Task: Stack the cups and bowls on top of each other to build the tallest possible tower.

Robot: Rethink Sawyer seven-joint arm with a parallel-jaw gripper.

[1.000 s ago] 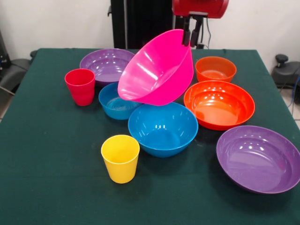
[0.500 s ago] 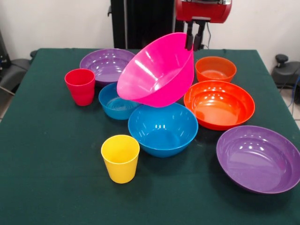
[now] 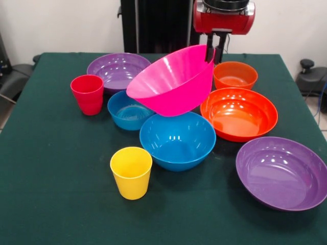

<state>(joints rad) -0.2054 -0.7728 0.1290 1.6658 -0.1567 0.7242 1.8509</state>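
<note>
Currently mid-carry: pink bowl (image 3: 171, 81) pinched by rim, hanging tilted over the bowls.

Front view only, no overhead supplied. Gripper (image 3: 214, 52) closed on the pink bowl's right rim, one jaw inside, one outside; rim grip likely because the bowl is too wide to span. Tilted, opening toward camera, low edge over small blue bowl (image 3: 129, 111), apparently clear of big blue bowl (image 3: 177, 140) below. Probably headed into that blue bowl as tower base. Red cup (image 3: 87, 94), yellow cup (image 3: 131, 172), two orange bowls (image 3: 238, 114), two purple bowls (image 3: 282, 172) all separate on table (image 3: 51, 194); nothing stacked yet.
</note>
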